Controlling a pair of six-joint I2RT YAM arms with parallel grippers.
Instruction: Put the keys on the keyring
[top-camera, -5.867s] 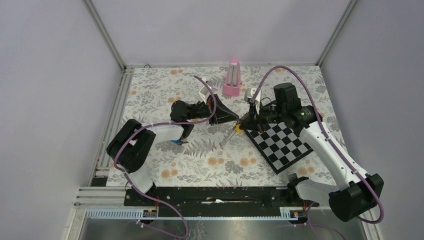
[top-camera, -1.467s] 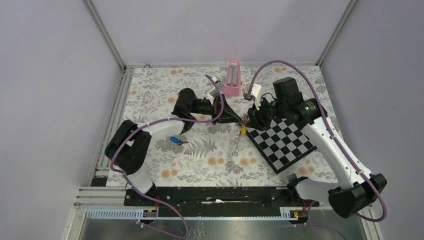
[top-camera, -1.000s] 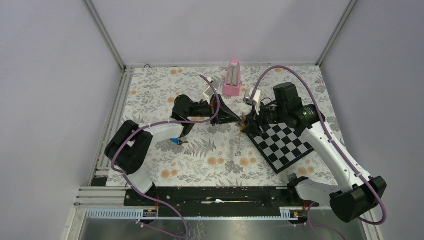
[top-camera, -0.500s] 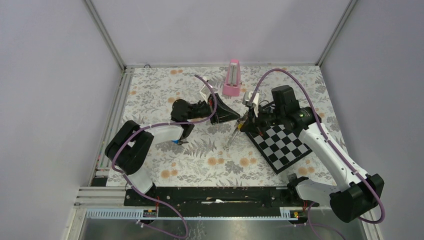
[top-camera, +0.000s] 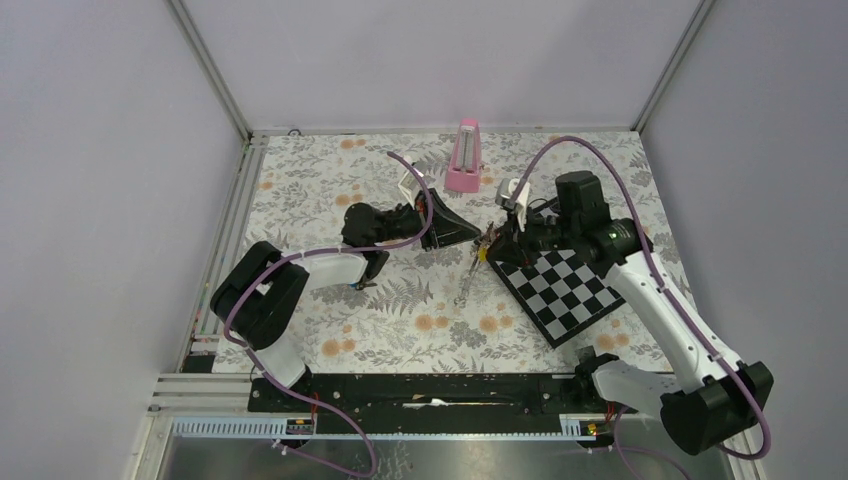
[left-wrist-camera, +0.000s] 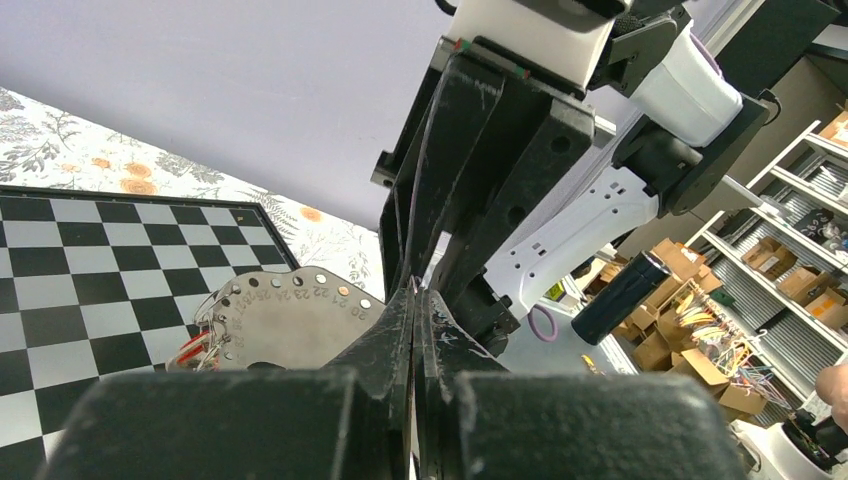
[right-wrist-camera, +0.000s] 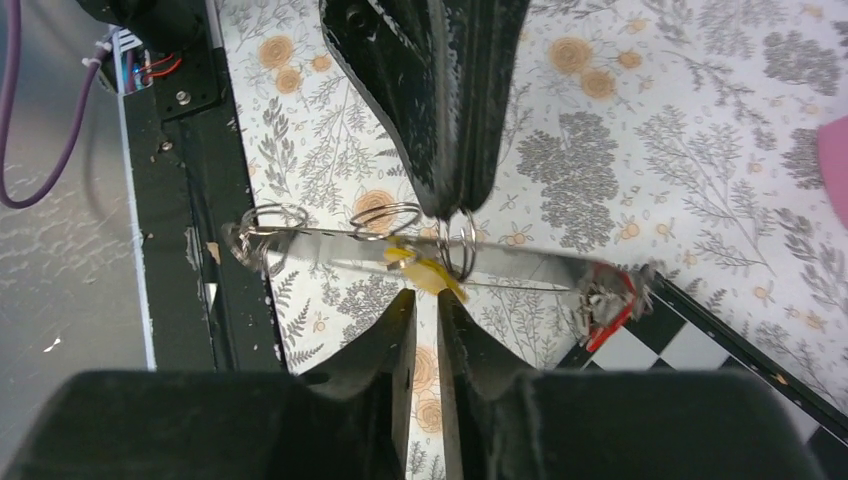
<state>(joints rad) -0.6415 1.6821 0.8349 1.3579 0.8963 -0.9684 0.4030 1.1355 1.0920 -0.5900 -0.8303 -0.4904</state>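
Observation:
The keyring (right-wrist-camera: 330, 246) is a flat grey plate carrying silver rings, with a red piece (right-wrist-camera: 608, 312) at one end. It hangs tilted above the table, also visible from above (top-camera: 466, 282). My left gripper (right-wrist-camera: 455, 205) is shut on one silver ring (right-wrist-camera: 464, 246). In the left wrist view, the left gripper (left-wrist-camera: 415, 295) shows no gap and the plate (left-wrist-camera: 290, 320) hangs beside it. The yellow key (right-wrist-camera: 424, 270) hangs at that ring. My right gripper (right-wrist-camera: 427, 298) sits just below it, slightly open, holding nothing. The blue key (top-camera: 352, 286) barely shows under the left forearm.
A checkerboard (top-camera: 570, 285) lies under the right arm, its corner close to the hanging plate. A pink metronome-like block (top-camera: 464, 155) stands at the back, behind both grippers. The flowered table surface stretches toward the front rail.
The right gripper closed near the yellow key, then parted a little and drew back slightly. The hanging plate swung underneath the left gripper, which stayed shut.

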